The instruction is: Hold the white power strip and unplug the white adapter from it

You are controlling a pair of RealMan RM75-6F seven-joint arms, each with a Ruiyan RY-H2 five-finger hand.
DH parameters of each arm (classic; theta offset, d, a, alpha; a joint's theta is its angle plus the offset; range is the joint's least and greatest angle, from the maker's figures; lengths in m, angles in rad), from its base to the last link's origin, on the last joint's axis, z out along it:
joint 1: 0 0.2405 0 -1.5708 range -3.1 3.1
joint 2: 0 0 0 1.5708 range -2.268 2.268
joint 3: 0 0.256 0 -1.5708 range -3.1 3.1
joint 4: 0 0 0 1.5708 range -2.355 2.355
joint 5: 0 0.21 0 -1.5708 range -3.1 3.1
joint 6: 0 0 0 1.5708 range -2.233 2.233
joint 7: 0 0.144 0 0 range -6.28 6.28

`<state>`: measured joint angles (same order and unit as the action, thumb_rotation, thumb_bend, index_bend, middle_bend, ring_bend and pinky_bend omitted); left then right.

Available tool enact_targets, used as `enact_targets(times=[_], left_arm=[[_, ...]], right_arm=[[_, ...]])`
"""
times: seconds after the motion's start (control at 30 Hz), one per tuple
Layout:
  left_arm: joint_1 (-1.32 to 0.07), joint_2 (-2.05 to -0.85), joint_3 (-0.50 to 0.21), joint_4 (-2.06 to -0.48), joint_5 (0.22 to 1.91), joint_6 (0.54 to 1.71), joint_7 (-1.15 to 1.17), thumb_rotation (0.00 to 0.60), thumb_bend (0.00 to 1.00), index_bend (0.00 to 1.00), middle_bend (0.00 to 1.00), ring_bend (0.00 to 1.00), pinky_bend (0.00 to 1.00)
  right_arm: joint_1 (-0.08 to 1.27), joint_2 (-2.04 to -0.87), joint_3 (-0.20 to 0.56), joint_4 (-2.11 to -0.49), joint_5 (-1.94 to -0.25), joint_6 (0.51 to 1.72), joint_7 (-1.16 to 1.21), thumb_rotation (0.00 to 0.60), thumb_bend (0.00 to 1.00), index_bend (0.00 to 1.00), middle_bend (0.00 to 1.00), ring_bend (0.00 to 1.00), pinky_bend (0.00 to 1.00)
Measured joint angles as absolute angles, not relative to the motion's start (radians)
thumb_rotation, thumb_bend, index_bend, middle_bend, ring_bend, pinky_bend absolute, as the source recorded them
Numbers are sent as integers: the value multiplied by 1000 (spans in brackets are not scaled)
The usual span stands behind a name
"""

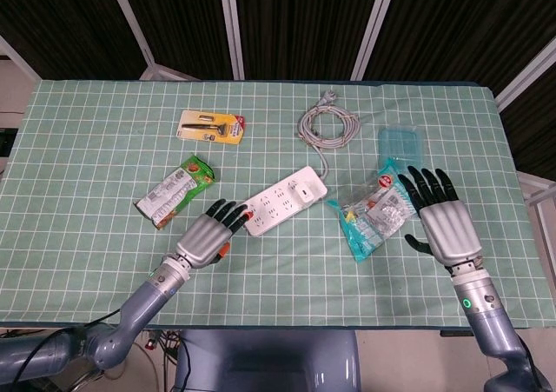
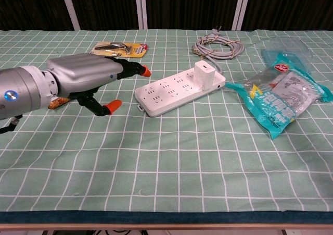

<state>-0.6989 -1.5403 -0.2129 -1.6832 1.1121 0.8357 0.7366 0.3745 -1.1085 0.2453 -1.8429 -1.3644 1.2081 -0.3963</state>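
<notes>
The white power strip (image 1: 282,202) (image 2: 179,91) lies slantwise at the table's middle. The white adapter (image 1: 306,189) (image 2: 203,75) stands plugged into its far right end. My left hand (image 1: 207,236) (image 2: 83,78) is open, fingers spread, its fingertips (image 1: 233,212) close to the strip's left end; contact cannot be told. My right hand (image 1: 440,216) is open with fingers spread, over the table's right side beside a teal snack bag (image 1: 376,209) (image 2: 281,97); it shows only in the head view.
The strip's grey coiled cable (image 1: 327,123) (image 2: 218,48) lies behind it. A green snack packet (image 1: 174,192) sits left of the strip, a yellow razor card (image 1: 211,128) (image 2: 119,48) at the back left, and a clear lid (image 1: 400,145) at the back right.
</notes>
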Motion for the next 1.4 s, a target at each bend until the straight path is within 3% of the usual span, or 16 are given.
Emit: enact_targets(times=[0.6,1.13,1.4], left_arm=[[-794,-1668,-188,-1519,1005,819,724,600,518,73,4,0,83],[-836,-1722,-157,-1409,1041,789,617,600,518,81,7,0,85],[-841,-1731,-139,-1392,1060,794,580,600,517,81,7,0,85]], right_arm=[[584,-1176,323,-1861,-1195,1054,-570,600,237,0,0,0,0],[741,-1336,311,-1748,-1021,988,-695,600,237,0,0,0,4],[813,-1400,299,-1653,-1012,937,-699,600,238,14,5,2,84]])
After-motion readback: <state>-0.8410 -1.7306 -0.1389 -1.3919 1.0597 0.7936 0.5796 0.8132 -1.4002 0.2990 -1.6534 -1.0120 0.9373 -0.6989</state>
